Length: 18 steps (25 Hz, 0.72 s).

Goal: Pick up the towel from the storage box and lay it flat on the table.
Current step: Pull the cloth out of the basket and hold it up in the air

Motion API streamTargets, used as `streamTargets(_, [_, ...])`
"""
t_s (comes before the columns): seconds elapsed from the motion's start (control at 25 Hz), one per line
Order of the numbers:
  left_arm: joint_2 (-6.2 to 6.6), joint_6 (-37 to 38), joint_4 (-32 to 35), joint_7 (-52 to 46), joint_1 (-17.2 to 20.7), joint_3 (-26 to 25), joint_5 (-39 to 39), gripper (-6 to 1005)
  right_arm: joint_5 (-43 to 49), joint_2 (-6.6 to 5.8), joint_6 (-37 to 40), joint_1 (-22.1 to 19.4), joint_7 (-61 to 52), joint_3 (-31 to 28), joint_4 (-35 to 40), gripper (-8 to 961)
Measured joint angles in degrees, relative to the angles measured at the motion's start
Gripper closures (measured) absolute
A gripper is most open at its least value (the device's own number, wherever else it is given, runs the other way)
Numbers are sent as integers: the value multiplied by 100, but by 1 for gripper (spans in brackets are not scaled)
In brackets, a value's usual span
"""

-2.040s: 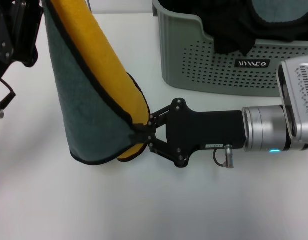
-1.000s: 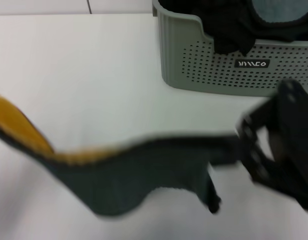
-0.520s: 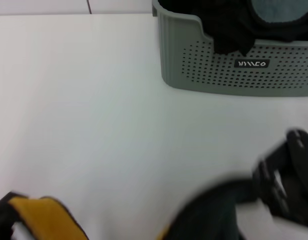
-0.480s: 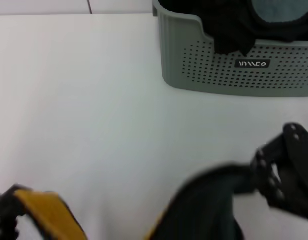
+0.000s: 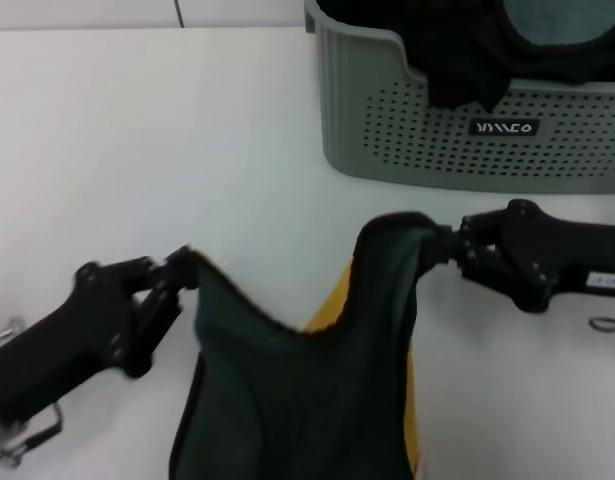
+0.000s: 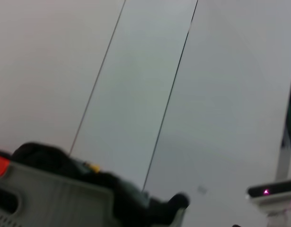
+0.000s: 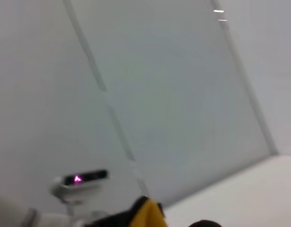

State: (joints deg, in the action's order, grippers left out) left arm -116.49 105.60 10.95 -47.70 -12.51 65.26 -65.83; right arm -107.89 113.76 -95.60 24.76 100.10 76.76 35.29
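i hold the towel (image 5: 307, 390) out of the storage box (image 5: 457, 140), stretched between my two grippers above the surface (image 5: 137, 130). the left gripper (image 5: 177, 275) has its fingers clamped on one corner, and the right gripper (image 5: 442, 250) has its fingers clamped on the other corner. the cloth sags in the middle, green face toward me, with a bit of yellow showing behind.

what i fear: if i lower it like this, the slack middle can touch first and fold under, so the towel will lie wrinkled and not flat. also a corner may slip if i pull the arms apart too strongly.

only the head view shows both grips and the sag. the right wrist view shows just a yellow piece of towel, and the left wrist view shows only the box rim and a wall.
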Motion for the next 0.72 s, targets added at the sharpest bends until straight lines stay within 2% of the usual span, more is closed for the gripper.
streamTargets(0.16, [-13,-755,22,-121,-379,-37,15,984,234,-8,771,14,-135,-120,-2,888])
streamTargets(0.32, [-13,-1547,85,-456,-690,-64,64,983,526,-96,1194,219,-566,-135,-24,884])
streamTargets(0.52, [14,-2317,115,-731,-1031,-84,87,983,1047,-178,1651,737,-1259,-143,31,879])
streamTargets(0.72, [31,-2897,132,-794,-1218,-85,89,983,1880,-193,2015,1414,-2003,-145,46,873])
